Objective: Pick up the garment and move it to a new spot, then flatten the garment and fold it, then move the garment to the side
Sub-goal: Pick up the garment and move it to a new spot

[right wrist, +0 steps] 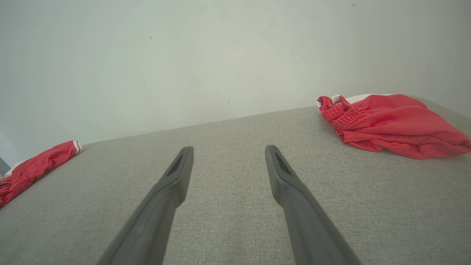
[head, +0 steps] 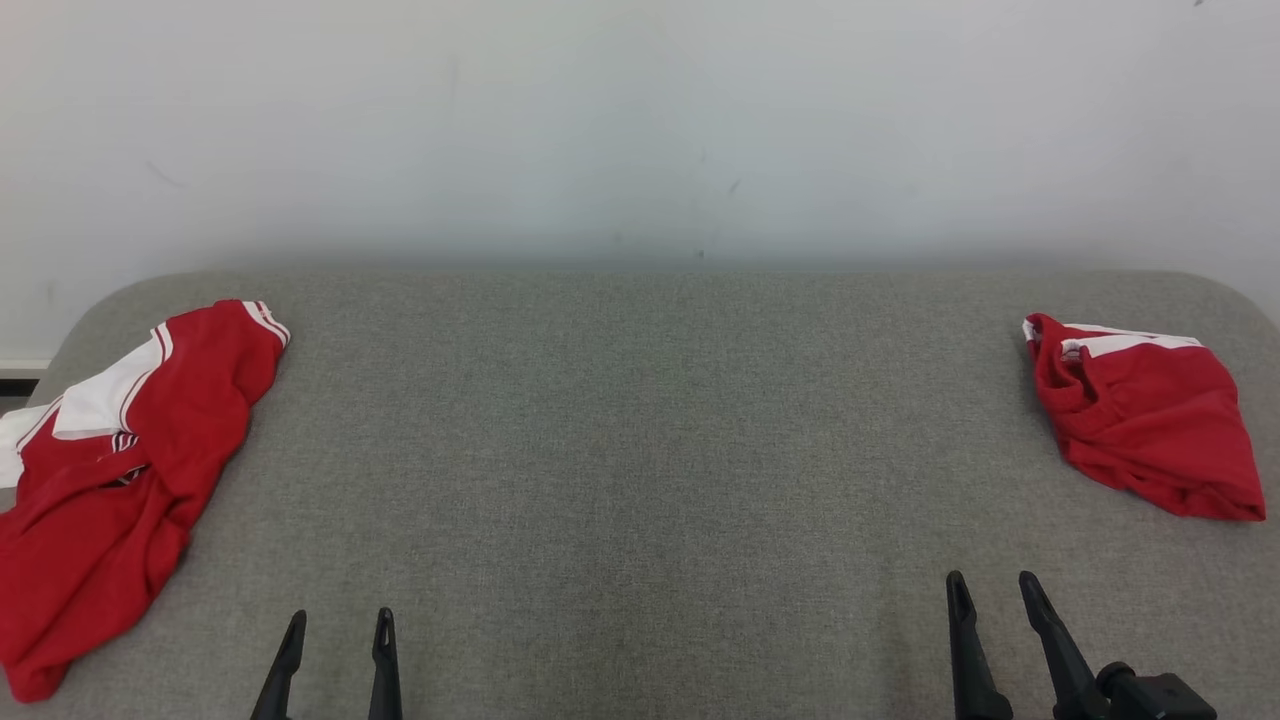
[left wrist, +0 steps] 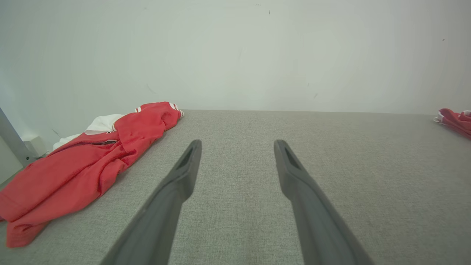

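the crumpled red garment (head: 110,480) lies at the left side of the grey table (head: 640,450), red cloth with white panels and striped trim. its long axis runs on a diagonal: the near end sits low at the table's left edge and the far, striped end leans inward toward the wall (head: 640,120). part of it runs past the left border of the head view, and some white cloth looks to reach or hang over the table's left edge, though this cannot be told for sure.

from the left gripper (head: 341,615) the garment lies to the left and a little ahead, apart from the fingers and not touched. this arm is clearly the nearer one. its jaws stand wide and hold nothing. the nearest cloth is the lower red hem, so the reach probably goes sideways and left rather than straight forward.

the right gripper (head: 991,580) is well apart from that garment, across the table, also spread wide and empty. ahead of it and to its right sits a second red bundle (head: 1150,430), smaller and more compact, with an elastic waistband showing; it looks already set aside.

between the two pieces the table's middle is bare grey fabric, giving broad room for laying the garment out. the wall closes off the far edge.
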